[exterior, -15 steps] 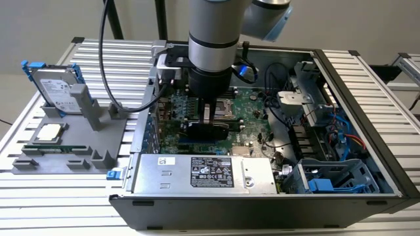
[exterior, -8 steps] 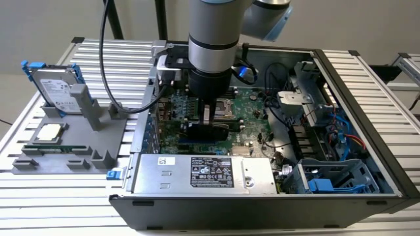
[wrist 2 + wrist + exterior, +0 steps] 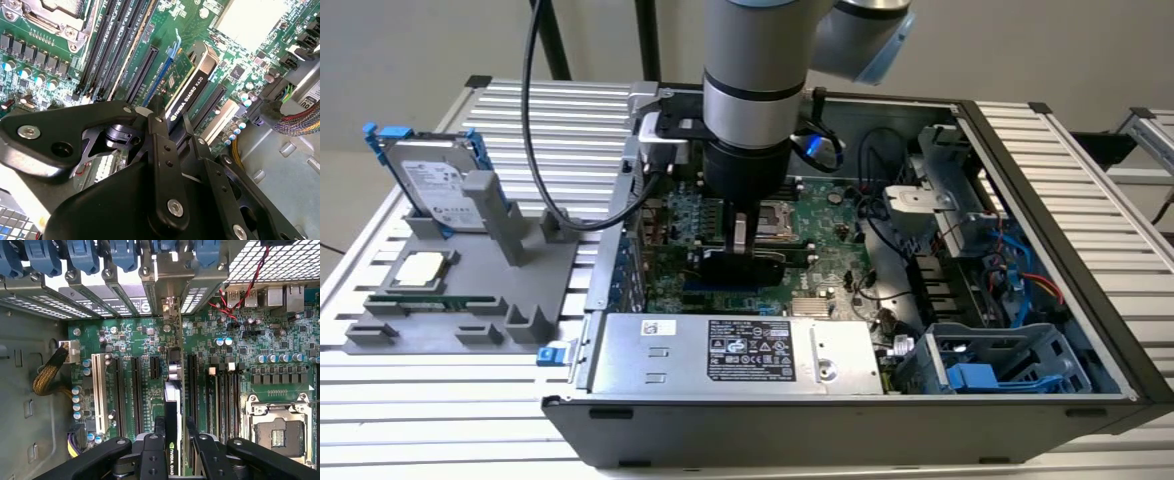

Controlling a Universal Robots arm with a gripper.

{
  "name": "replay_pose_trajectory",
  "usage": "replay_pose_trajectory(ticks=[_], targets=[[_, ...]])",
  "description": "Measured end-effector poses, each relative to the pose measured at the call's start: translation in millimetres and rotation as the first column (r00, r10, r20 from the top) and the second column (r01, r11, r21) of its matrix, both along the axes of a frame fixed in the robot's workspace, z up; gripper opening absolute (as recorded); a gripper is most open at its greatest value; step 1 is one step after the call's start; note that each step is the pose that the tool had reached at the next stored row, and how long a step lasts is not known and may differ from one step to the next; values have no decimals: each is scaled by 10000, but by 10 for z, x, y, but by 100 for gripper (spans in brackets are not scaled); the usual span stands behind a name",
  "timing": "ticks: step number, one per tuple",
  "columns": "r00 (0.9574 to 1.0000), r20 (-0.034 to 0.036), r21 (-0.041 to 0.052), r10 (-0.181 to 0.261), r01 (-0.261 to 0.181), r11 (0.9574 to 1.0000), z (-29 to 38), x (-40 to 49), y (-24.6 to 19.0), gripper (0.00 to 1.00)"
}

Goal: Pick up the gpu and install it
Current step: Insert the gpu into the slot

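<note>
While the arm reached straight down into the open computer case (image 3: 1014, 300), the gripper (image 3: 740, 262) was clamped on the gpu (image 3: 744, 268), which stood on edge just above the motherboard (image 3: 834, 215), between the processor socket (image 3: 774, 213) and the power supply (image 3: 734, 352).

In the second wrist view, the gripper (image 3: 170, 122) had its fingers (image 3: 159, 131) pressed against the card's dark face, and the gpu (image 3: 192, 85) ran along a blue slot (image 3: 159, 82) on the motherboard (image 3: 45, 55), beside the black memory slots (image 3: 117, 35). Whether its edge sat fully in that slot could not be told.

In the first wrist view, the gpu (image 3: 172, 410) appeared edge-on over the motherboard (image 3: 280, 365), between long black slots, with its bracket end reaching toward the case's rear wall and the blue retention clips (image 3: 125, 252). The gripper (image 3: 172, 440) closed on it from both sides.

Outside the case, on the exterior view's left, a grey fixture (image 3: 467, 290) held a hard drive (image 3: 434, 180) with a blue frame, a processor chip (image 3: 422, 270) and a RAM stick (image 3: 434, 300).
</note>
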State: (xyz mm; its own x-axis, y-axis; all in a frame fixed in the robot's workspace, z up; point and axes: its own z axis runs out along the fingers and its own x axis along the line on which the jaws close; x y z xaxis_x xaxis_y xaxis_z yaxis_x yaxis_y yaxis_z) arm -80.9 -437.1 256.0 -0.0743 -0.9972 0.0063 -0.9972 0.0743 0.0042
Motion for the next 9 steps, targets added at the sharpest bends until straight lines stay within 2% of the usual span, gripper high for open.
replay_pose_trajectory(ticks=[9], targets=[[10000,2,5,-1,1,10000,-2,0,-33,0]])
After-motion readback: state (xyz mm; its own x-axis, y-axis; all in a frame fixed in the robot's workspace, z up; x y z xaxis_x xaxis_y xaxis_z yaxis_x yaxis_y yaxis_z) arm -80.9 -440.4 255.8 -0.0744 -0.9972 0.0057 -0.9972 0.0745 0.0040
